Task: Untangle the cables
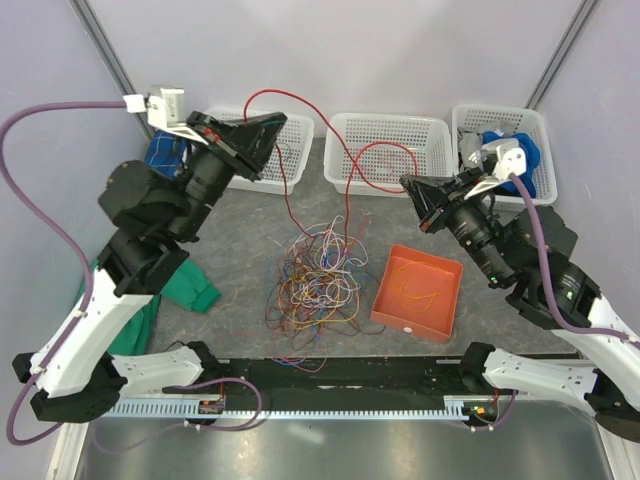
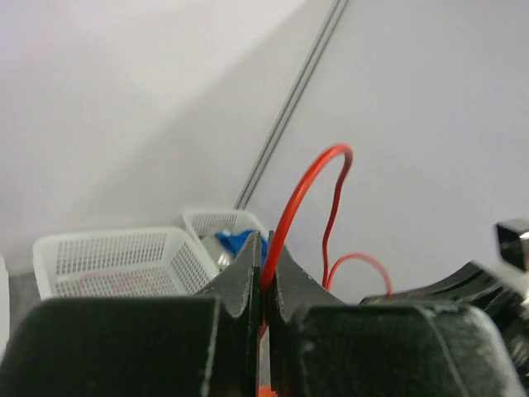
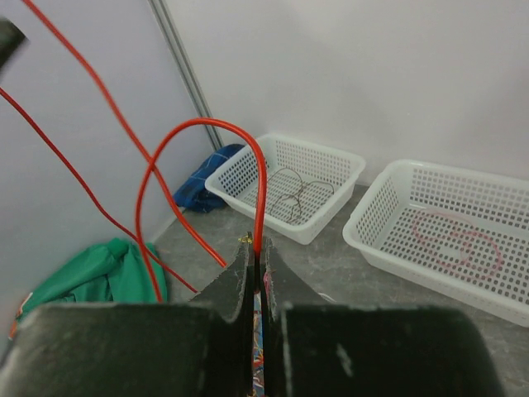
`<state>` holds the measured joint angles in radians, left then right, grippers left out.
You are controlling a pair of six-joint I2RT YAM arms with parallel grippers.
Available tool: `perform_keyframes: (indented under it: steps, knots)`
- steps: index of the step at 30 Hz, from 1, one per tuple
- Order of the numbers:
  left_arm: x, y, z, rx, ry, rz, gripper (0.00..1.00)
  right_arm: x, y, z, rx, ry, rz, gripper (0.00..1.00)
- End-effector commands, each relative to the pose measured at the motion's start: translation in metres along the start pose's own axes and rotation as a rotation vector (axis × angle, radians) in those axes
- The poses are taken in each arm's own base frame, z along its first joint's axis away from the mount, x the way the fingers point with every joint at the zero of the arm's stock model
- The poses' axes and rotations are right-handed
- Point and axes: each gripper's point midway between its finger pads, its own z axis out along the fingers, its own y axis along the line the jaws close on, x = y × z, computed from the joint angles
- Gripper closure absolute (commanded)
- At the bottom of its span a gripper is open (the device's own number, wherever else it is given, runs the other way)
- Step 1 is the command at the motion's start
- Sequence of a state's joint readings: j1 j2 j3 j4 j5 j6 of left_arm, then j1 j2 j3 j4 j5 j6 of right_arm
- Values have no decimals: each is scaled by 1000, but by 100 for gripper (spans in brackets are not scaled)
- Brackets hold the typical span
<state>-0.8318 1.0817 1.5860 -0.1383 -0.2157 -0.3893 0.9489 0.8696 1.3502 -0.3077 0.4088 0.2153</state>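
Both sets of jaws shut tight: left gripper [image 2: 264, 248] and right gripper [image 3: 258, 252] each pinch the same red cable [image 3: 261, 198].
On the table [image 1: 240, 230], the tangle [image 1: 315, 280] of cables lies at centre, between the arms. The red cable is held above the far half. Its long axis runs side to side, gripper to gripper, in slack loops, and two strands drop toward the tangle. Which way its ends point cannot be told. Judgement: draw the grippers apart and upward slowly, keep the grip firm, and halt if the tangle lifts with it.
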Motion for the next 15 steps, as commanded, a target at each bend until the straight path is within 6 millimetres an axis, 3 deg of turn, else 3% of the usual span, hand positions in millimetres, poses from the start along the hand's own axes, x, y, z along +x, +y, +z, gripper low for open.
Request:
perform_keyframes:
  steps: [1, 2, 4, 10, 14, 15]
  knots:
    - [-15, -8, 13, 15, -3, 85, 98, 15, 6, 4, -28, 21, 36, 100]
    - [-34, -18, 12, 41, -40, 81, 98, 18, 8, 5, -38, 22, 45, 100]
    - [-49, -30, 18, 77, -67, 74, 98, 35, 15, 7, -79, 60, 51, 100]
    - [-66, -61, 30, 190, -79, 42, 98, 83, 45, 22, -217, 174, 70, 100]
    - [-91, -77, 32, 236, -122, 33, 98, 113, 50, 33, -233, 239, 78, 100]
    - [-88, -77, 36, 234, -116, 34, 98, 118, 50, 34, -229, 247, 75, 100]
